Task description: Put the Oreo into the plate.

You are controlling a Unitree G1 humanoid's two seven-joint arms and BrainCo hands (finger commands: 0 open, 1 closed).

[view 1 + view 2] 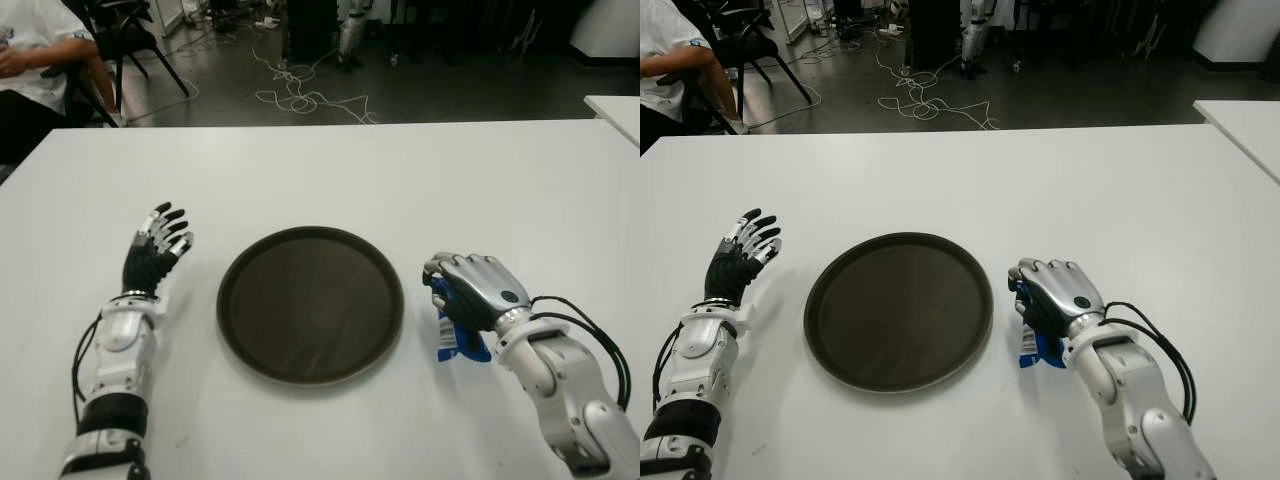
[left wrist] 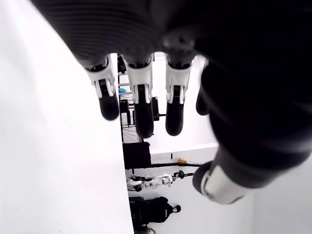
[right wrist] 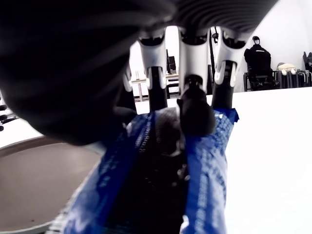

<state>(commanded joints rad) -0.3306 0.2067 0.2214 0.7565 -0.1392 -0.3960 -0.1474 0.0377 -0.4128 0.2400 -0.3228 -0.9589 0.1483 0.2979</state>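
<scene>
A blue Oreo packet is held just above the white table just right of the round dark brown plate. My right hand covers the packet from above, its fingers curled around it; the right wrist view shows the fingers pressed onto the blue wrapper, with the plate's rim close beside it. The packet looks to be a little off the table, outside the plate. My left hand shows to the left of the plate, fingers spread and holding nothing.
A seated person and chairs are beyond the table's far left corner. Cables lie on the floor behind the table. Another white table's corner shows at far right.
</scene>
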